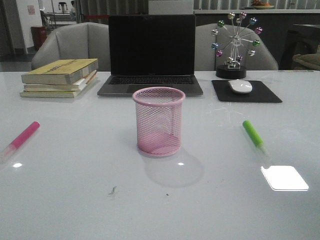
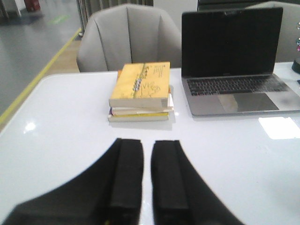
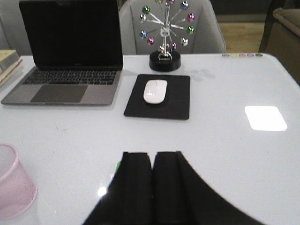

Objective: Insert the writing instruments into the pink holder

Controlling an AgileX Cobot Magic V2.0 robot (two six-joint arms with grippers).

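The pink holder (image 1: 159,122) stands upright and empty in the middle of the white table; its edge also shows in the right wrist view (image 3: 11,187). The hot pink marker (image 1: 22,136) lies flat at the far left, its pale cap towards the front. To the right of the cup lies the green marker (image 1: 253,133), also flat. Neither gripper appears in the front view. My left gripper (image 2: 147,140) hovers over bare table with only a thin slit between its fingers, holding nothing. My right gripper (image 3: 153,153) is nearly shut and empty, and a sliver of the green marker (image 3: 119,165) peeks out beside one finger.
At the back stand a stack of books (image 1: 60,77), an open laptop (image 1: 151,55), a black mouse pad (image 1: 246,91) with a white mouse (image 1: 240,86), and a ferris-wheel ornament (image 1: 234,45). Grey chairs stand behind the table.
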